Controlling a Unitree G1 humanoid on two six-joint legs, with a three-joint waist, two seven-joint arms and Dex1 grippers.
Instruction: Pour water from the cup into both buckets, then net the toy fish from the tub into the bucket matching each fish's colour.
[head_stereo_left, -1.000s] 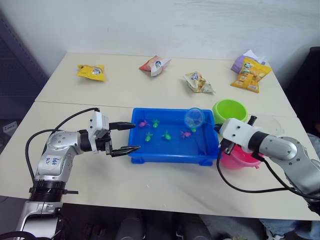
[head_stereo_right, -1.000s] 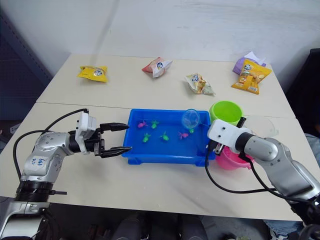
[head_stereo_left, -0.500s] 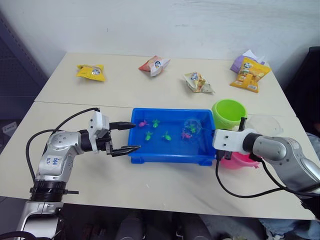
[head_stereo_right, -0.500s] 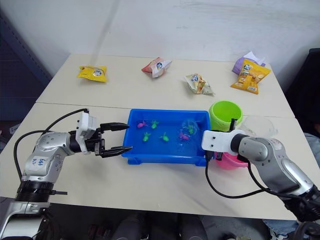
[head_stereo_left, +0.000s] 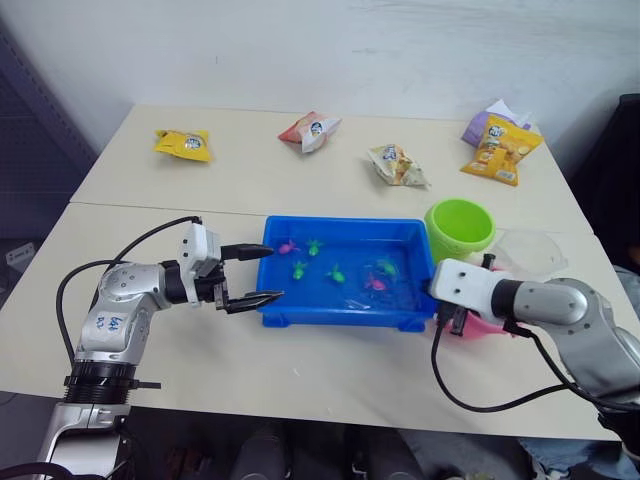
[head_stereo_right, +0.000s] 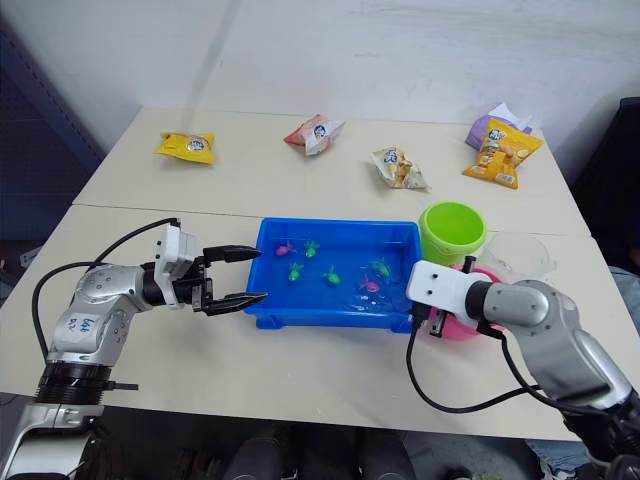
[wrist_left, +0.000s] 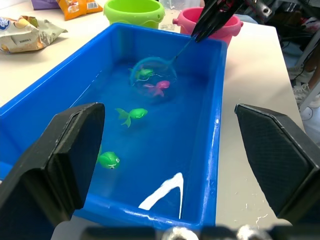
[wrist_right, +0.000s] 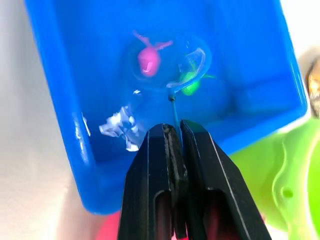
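The right tool is clenching the thin dark handle of the small blue-rimmed mesh net, whose hoop is dipping into the shallow bright blue plastic tub, sitting around a magenta toy fish with a green toy fish at its rim. The left tool is hanging released beside the tub's near-left wall. Just beyond the right tool, the pink plastic pail is the nearer target on the desk, with the lime green plastic pail farther back.

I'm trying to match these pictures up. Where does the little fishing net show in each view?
Left eye view: the net sits underwater at the right end of the tub.
Right eye view: same spot.
Left wrist view: in the water at the tub's end by the pink bucket.
Right wrist view: just beyond the right gripper, which pinches its handle.
Shared landmark: the pink fish inside the hoop.
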